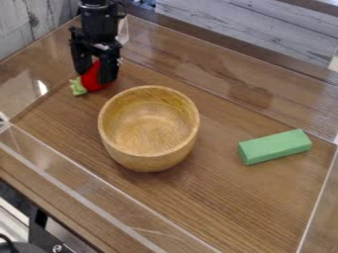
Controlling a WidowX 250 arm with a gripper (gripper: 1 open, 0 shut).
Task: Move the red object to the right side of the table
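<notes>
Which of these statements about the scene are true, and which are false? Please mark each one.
1. The black gripper stands with its fingers on either side of the small round red object. True.
2. The red object lies inside the round wooden bowl. False: it lies on the dark brown wooden table, beyond the bowl's upper left rim.
3. The green rectangular block lies to the right of the bowl. True.
4. The bowl holds the green block. False: the bowl is empty, and the block lies apart from it on the table.
5. The gripper's jaws are shut tight. False: they stand open around the red object.
</notes>
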